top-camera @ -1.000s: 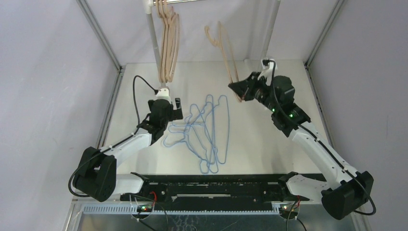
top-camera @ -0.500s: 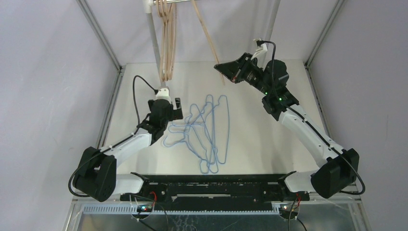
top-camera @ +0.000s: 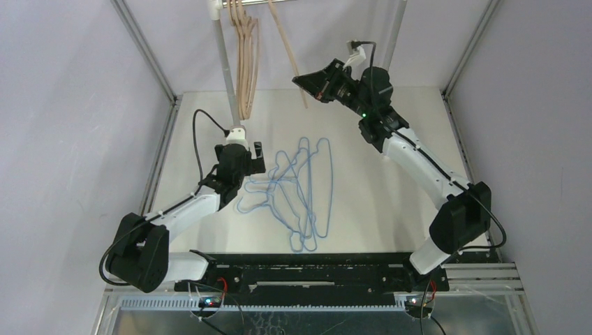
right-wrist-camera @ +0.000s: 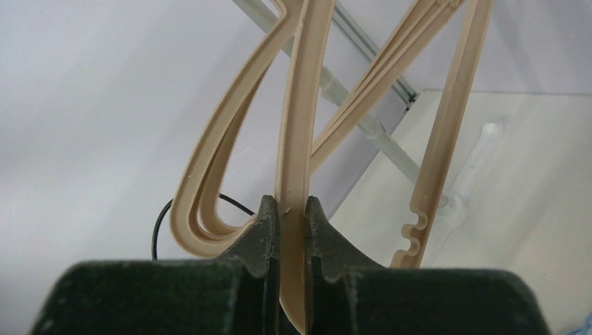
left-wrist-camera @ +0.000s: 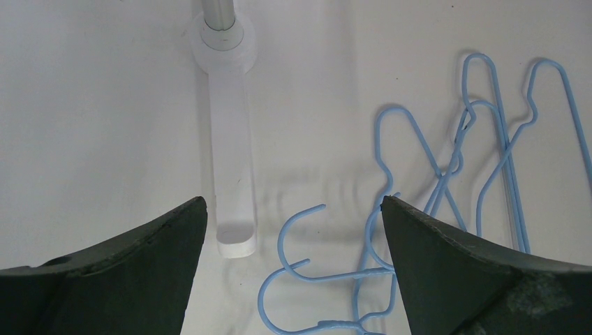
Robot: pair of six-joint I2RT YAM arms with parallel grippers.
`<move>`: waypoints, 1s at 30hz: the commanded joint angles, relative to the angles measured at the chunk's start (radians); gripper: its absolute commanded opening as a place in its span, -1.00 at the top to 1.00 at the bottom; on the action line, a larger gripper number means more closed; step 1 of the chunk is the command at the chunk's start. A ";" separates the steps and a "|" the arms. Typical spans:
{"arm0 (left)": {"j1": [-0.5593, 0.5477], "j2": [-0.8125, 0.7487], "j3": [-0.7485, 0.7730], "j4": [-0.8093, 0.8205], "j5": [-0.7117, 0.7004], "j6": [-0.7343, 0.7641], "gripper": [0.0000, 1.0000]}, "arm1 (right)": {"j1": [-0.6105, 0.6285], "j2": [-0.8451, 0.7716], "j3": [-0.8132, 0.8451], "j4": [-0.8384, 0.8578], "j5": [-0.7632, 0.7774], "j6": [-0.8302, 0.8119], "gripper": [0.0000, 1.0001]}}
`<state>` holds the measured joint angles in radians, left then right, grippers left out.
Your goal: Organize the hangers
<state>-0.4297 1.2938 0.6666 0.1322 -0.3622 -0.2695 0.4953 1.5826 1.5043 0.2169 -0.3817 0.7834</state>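
Observation:
My right gripper (top-camera: 301, 78) is raised at the back and shut on the lower bar of a tan wooden hanger (top-camera: 287, 42) that reaches up toward the rail; the wrist view shows the bar (right-wrist-camera: 297, 125) pinched between both fingers. Other tan wooden hangers (top-camera: 246, 63) hang from the rail at the left. Several light-blue wire hangers (top-camera: 300, 188) lie tangled on the table centre. My left gripper (top-camera: 241, 178) is open and low at their left edge; two blue hooks (left-wrist-camera: 300, 244) lie between its fingers, untouched.
A silver rail post (top-camera: 222, 56) stands on a white foot (left-wrist-camera: 230, 139) just ahead of my left gripper. A second post (top-camera: 392, 42) stands at the back right. Frame uprights and white walls close in the table on both sides.
My right arm has lifted the tan wooden hanger and carried it up and to the left toward the rail. My left arm and the blue hangers have not moved.

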 commanded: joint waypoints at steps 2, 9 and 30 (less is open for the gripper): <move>0.002 -0.026 -0.007 0.030 0.003 0.002 -0.99 | 0.042 0.001 0.067 0.018 0.062 0.020 1.00; 0.003 -0.027 -0.007 0.030 0.009 -0.002 -0.99 | 0.060 0.058 0.118 0.003 0.080 0.031 1.00; 0.003 -0.018 -0.002 0.035 0.018 -0.004 -0.99 | 0.097 0.240 0.302 -0.120 0.050 0.023 0.95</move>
<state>-0.4297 1.2938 0.6666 0.1322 -0.3546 -0.2699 0.5690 1.8004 1.7237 0.1509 -0.3241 0.8387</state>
